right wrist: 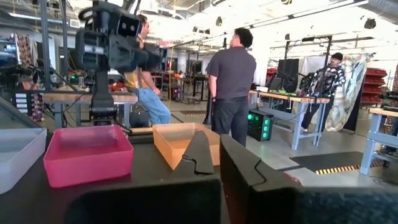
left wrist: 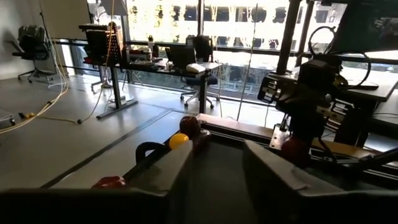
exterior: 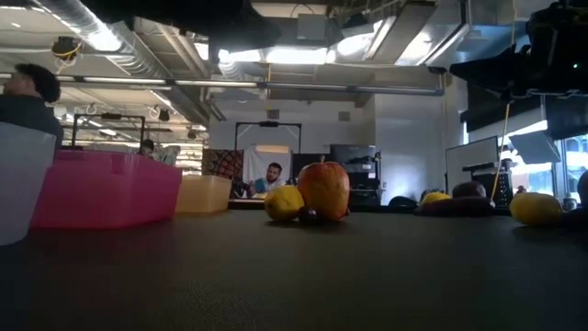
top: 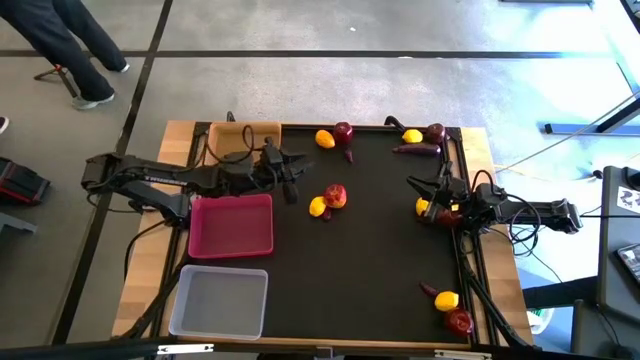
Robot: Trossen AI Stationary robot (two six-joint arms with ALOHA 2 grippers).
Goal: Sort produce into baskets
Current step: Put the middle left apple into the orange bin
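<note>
My right hand (top: 432, 196) sits at the counter's (top: 380, 270) right edge, fingers nearly closed, with a lemon (top: 423, 207) just beside the fingertips and an apple (top: 448, 217) under the wrist; nothing is pinched. My left hand (top: 291, 178) hovers by the tan tray (top: 243, 138) at the far left, its fingers (left wrist: 273, 180) spread and empty.

Outward from the hands, the produce lies in four clusters. At centre, a lemon (top: 318, 207) touches an apple (top: 335, 196), with a dark root (exterior: 309, 216) between them in the low view. Along the far edge lie a lemon (top: 325, 139), an apple (top: 343, 131) and a root (top: 348, 154). At the far right corner lie a lemon (top: 411, 136), an apple (top: 434, 132) and a root (top: 416, 150). At the near right corner lie a lemon (top: 446, 299), an apple (top: 458, 321) and a root (top: 428, 289).

The pink tray (top: 232, 225) and the grey tray (top: 219, 301) stand along the left side, near the tan one. All three look empty, so I judge the sorting not yet begun: every piece is left to place.
</note>
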